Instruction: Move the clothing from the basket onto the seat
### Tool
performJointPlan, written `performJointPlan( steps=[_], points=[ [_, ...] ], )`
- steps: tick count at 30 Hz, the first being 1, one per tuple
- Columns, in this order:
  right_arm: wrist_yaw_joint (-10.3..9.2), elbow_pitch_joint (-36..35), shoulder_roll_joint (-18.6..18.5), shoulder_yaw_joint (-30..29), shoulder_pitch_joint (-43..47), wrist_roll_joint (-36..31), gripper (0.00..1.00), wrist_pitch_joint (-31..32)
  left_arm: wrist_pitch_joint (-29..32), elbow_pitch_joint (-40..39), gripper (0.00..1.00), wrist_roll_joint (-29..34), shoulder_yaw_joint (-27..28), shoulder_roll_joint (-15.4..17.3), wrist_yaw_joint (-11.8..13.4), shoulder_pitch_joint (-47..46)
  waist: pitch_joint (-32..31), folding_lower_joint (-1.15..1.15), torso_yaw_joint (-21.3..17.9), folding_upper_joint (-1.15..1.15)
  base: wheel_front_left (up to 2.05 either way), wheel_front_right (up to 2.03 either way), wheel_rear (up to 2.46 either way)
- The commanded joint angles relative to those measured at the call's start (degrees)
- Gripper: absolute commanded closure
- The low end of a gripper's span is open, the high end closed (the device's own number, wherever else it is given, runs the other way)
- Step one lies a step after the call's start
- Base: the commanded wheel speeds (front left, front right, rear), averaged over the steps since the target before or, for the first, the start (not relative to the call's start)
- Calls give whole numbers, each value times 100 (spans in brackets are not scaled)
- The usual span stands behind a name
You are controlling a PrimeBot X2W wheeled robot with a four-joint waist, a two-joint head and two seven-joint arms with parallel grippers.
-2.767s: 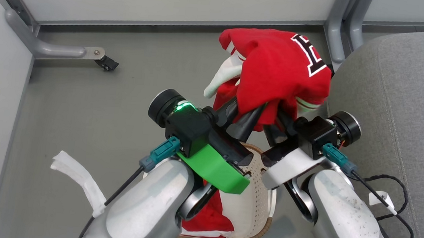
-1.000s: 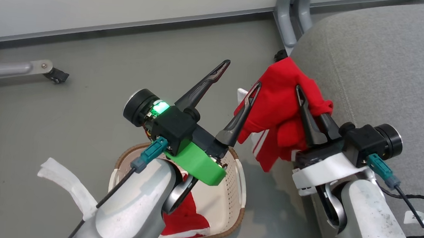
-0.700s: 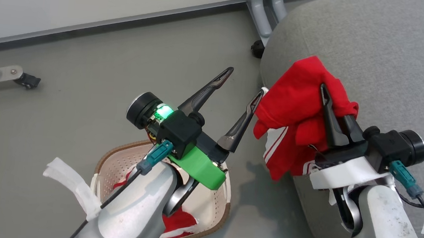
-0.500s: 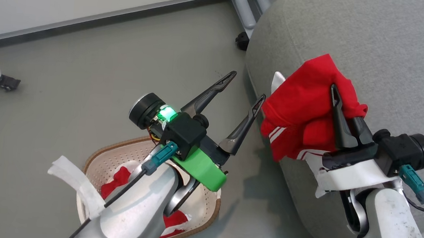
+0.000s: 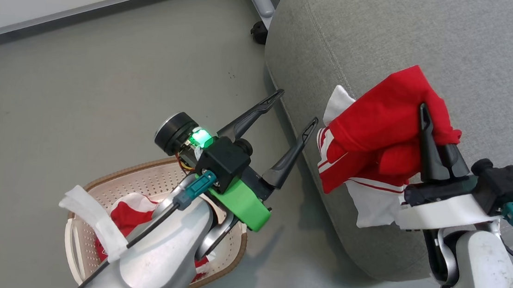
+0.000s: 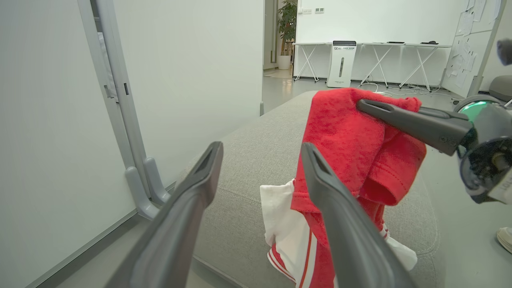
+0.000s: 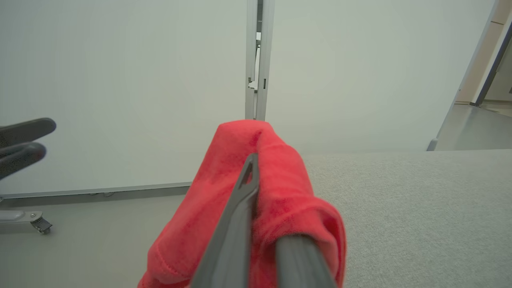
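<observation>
- The cream perforated plastic basket (image 5: 88, 266) sits on the floor under the left forearm, with one red-and-white garment (image 5: 126, 212) inside.
- The left gripper (image 5: 297, 106) points up and to the right, jaws spread and empty.
- The right gripper (image 5: 425, 126) is clamped on the second red fabric garment (image 5: 379, 122), now over the edge of the grey upholstered seat (image 5: 387, 34); a second ago it hung beside the seat's corner.
- The left wrist view shows the white striped trim (image 6: 280, 224) hanging below the grip.

No legible text anywhere. The white floor unit (image 6: 341, 64) had a logo line, too small to read.

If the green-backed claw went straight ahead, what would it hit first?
Probably the near edge of the seat; the left gripper points at it, though one finger might brush the hanging red garment first.
</observation>
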Motion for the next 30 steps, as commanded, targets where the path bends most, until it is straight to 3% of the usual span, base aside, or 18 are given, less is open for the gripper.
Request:
performJointPlan(
  steps=[1, 6, 21, 24, 30],
  points=[
    [-4, 2, -18, -57, -109, 83, 100, -28, -3, 11, 0, 20, 31, 65, -7, -2, 9, 0, 10, 0, 0, 0, 0],
    [-4, -14, -31, -245, -587, -23, 100, -28, -3, 12, 0, 63, 47, 119, -12, 56, 105, 0, 46, 0, 0, 0, 0],
    [-4, 515, -1344, -1319, -3810, -26, 100, -28, -1, 4, 0, 266, -69, 202, -29, -505, 1535, 0, 370, 0, 0, 0, 0],
    [-4, 840, -1730, -1557, -4602, 25, 100, -28, 4, -10, 0, 319, -127, 216, -34, -736, 2009, 0, 454, 0, 0, 0, 0],
    [-4, 1517, -2238, -1648, -5286, 50, 100, -27, 1, -7, 0, 344, -197, 246, -40, -994, 2440, 0, 553, 0, 0, 0, 0]
  ],
)
